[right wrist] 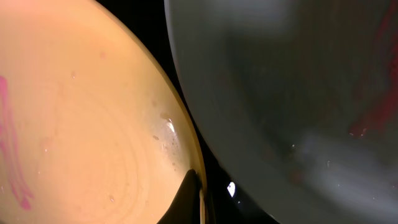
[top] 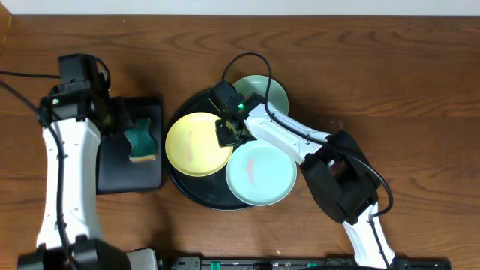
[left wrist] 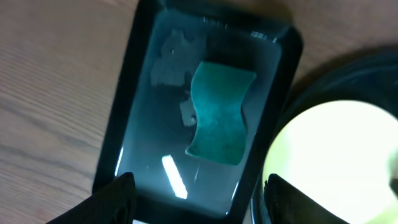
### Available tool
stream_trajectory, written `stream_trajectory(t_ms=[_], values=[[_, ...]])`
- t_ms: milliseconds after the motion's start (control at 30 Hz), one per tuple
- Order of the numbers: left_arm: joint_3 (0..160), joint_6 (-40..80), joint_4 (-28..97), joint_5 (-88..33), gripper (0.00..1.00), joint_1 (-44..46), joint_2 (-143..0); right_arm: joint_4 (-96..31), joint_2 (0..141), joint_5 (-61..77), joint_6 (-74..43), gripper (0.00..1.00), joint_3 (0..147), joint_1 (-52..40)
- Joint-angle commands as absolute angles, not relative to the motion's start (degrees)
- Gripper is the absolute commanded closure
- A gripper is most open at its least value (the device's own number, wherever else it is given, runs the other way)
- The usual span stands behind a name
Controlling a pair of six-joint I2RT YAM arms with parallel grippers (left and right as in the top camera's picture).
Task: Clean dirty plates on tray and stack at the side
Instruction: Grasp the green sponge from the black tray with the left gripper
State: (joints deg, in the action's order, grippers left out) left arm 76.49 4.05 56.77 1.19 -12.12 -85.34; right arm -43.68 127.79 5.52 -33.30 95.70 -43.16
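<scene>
1. Yellow plate [top: 196, 146] lies on the tray [top: 184, 189]; the right end effector [top: 231, 132] is pinched shut on its rim, likely to lift it for wiping.
2. Partly open, the left end effector [left wrist: 199, 208] hangs over the sponge [left wrist: 217, 112] in the small tray [left wrist: 149, 143], seemingly to take it.
3. Count: three plates on the tray, one yellow and two mint plates [top: 261, 174]; one sponge; none stacked on the tabletop [top: 375, 75].
</scene>
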Motion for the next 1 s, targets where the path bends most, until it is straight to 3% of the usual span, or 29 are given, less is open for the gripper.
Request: stream_trajectory(t_ms=[0, 200, 300, 400, 967], values=[[75.0, 0.3, 57.1, -2.5, 0.34, -12.2, -89.8, -44.1, 130.3, 4.5, -32.5, 0.99, 95.5, -43.6], [74.9, -2.1, 56.8, -7.1, 0.39, -12.2, -98.6, -44.0, 130.3, 4.5, -32.5, 0.99, 95.5, -43.6], [74.9, -2.0, 56.0, -6.7, 0.5, -12.2, -102.9, -44.0, 130.3, 4.5, -32.5, 0.99, 95.5, -43.6], [74.9, 1.0, 54.5, -4.8, 0.55, -12.2, -106.5, -44.0, 130.3, 4.5, -32.4, 0.99, 95.5, -43.6], [72.1, 2.0, 46.2, -3.8, 0.56, -12.2, -111.5, -43.9, 130.3, 4.5, -32.1, 0.99, 95.5, -43.6]])
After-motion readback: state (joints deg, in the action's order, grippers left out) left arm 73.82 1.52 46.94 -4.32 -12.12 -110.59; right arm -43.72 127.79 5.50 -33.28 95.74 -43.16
